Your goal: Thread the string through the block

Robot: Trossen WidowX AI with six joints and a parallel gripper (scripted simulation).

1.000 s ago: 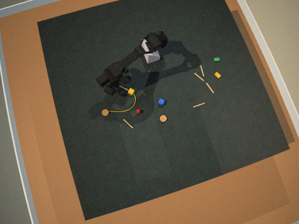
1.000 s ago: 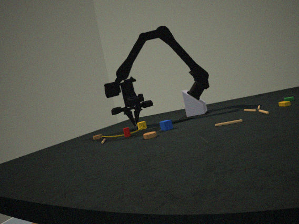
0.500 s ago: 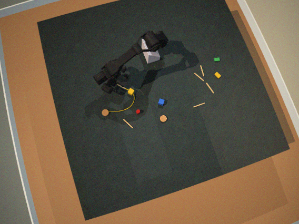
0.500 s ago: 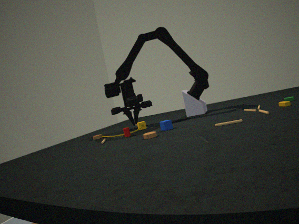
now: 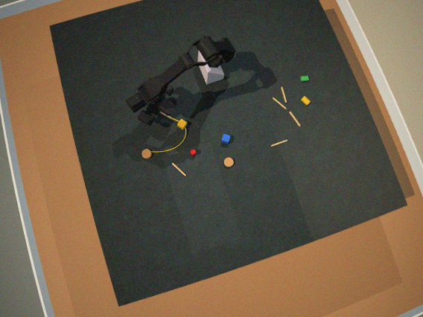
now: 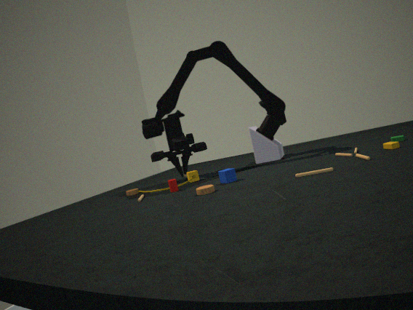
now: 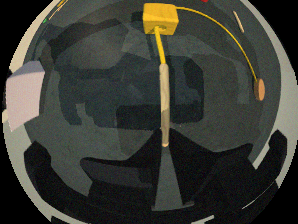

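Stick (image 7: 164, 106) clamped at near end in gripper (image 7: 166, 152), far end with string (image 7: 229, 36) at yellow block (image 7: 160, 18)

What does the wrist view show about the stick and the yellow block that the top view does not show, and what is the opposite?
Only the wrist view shows the stick at full length, clear of the yellow block, with string running from its far end into the block's near face.

Only the top view shows the green block, the second yellow block and the loose sticks plainly.

Both show the yellow string curving from the block to the round button, and the red piece.
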